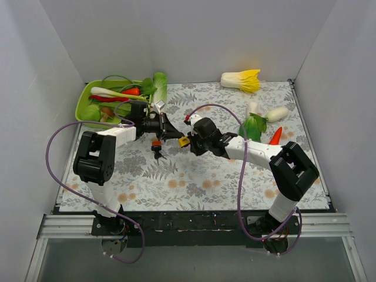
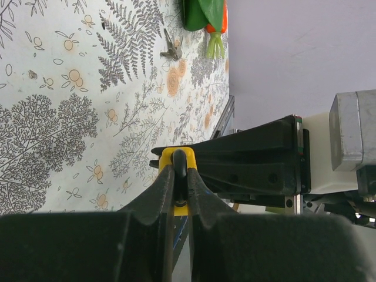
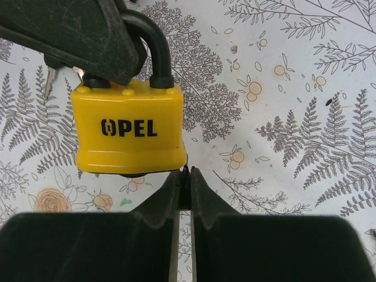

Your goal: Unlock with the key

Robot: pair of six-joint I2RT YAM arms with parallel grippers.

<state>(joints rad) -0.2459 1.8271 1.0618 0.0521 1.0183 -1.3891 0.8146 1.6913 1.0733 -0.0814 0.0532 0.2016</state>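
The left fingers [image 2: 166,188] pinch the black shackle [image 3: 158,53] of the yellow padlock [image 3: 129,129], holding it above the middle of the worktop [image 1: 194,182]. The right fingers [image 3: 178,187] are pressed almost together, tips touching the padlock's bottom right corner; whether they pinch anything I cannot tell. A key [image 2: 170,50] lies on the worktop at right. There is open room on the near side, and a green tray [image 1: 82,104] sits far left.

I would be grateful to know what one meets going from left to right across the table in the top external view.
green tray → yellow padlock → bok choy → carrot
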